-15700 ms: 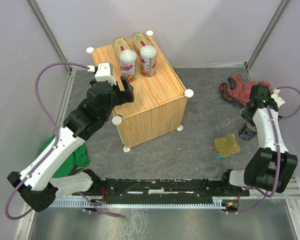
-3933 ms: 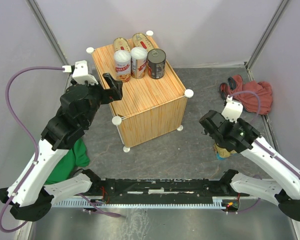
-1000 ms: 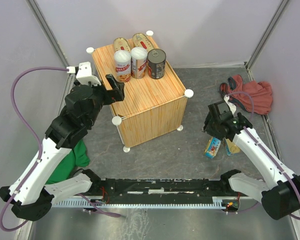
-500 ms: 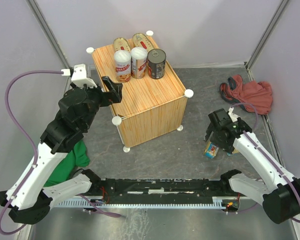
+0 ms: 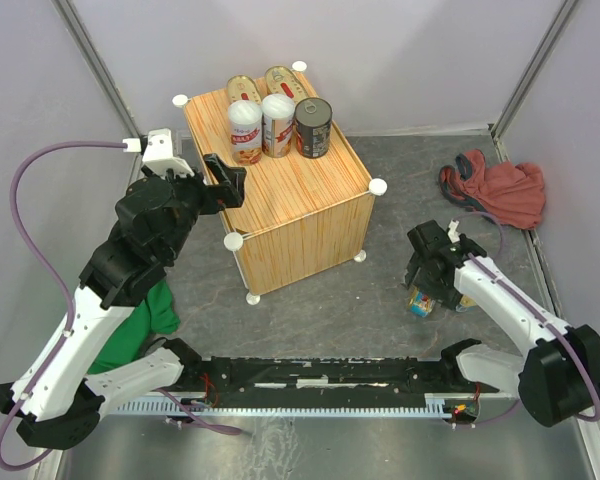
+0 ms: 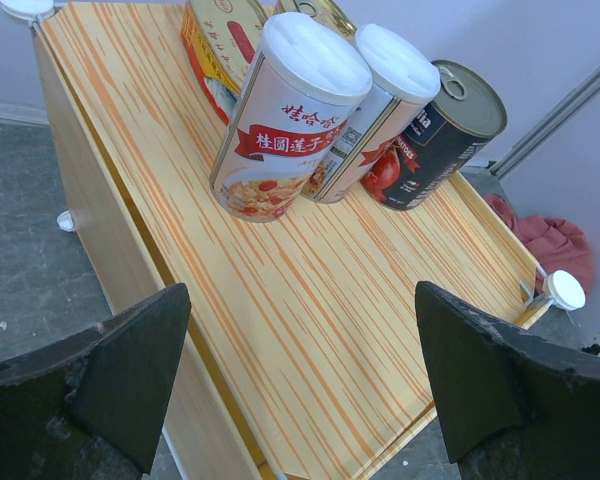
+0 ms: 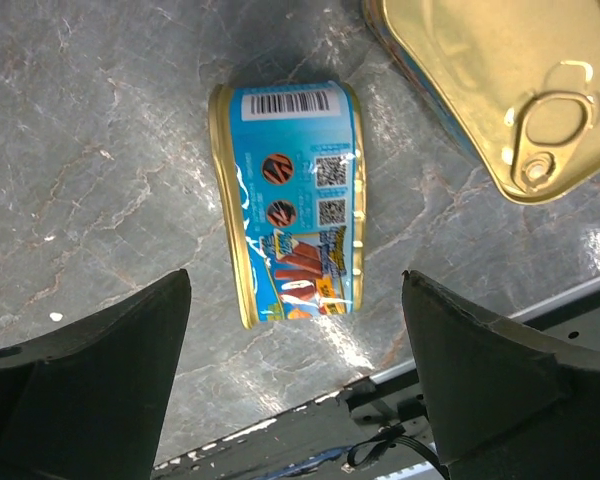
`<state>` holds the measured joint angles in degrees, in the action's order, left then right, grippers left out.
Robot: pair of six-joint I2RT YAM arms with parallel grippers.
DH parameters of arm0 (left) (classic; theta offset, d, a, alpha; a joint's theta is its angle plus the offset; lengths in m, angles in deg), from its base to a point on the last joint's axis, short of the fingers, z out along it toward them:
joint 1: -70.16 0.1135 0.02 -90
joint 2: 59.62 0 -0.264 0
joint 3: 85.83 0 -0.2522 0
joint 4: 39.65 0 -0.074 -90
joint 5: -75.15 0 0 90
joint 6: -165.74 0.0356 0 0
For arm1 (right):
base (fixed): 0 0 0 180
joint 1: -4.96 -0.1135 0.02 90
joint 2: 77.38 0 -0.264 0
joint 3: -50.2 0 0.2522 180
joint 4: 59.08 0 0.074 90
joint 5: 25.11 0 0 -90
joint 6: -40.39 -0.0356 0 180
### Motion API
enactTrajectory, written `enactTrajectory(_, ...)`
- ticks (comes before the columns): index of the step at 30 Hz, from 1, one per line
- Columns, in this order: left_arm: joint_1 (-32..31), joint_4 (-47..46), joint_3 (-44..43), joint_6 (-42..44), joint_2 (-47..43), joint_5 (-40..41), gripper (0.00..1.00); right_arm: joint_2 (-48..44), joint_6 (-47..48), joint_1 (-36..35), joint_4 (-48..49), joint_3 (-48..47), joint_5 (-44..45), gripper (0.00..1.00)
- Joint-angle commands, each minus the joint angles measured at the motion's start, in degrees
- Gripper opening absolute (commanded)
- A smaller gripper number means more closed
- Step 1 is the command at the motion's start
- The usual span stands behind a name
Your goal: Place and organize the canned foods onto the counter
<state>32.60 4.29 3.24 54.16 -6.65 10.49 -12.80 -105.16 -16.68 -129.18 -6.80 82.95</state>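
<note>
step: right tool (image 5: 428, 278) spread wide and empty over the blue tin (image 7: 290, 200)
next: probably clamp it, haul it to the counter's (image 5: 300, 190) front edge
left tool (image 5: 227, 178): released, idle

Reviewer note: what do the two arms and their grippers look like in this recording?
The left arm and right arm both have white links and black joint housings, and a purple cable loops along each. The left gripper and right gripper are black, with broad wedge-shaped fingers. No markings are legible.
</note>
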Motion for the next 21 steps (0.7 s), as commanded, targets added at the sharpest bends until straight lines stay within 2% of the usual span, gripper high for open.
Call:
enactTrajectory(1, 0.4, -0.7, -0.5, -1.5, -0.8, -0.3, 0.99, 2.5, -1.0, -0.1, 4.3, 0.3, 0.9, 0.93)
enactTrajectory(13, 0.4, 0.5, -0.9, -1.0, -1.4, 0.6, 0.99, 5.7, -1.8, -0.1, 9.3, 4.7, 0.1, 0.80)
enactTrajectory(21, 0.4, 0.8, -1.1, -1.1, -1.7, 0.9, 0.99, 2.8, -0.3, -0.1, 12.1, 7.0, -3.0, 0.57)
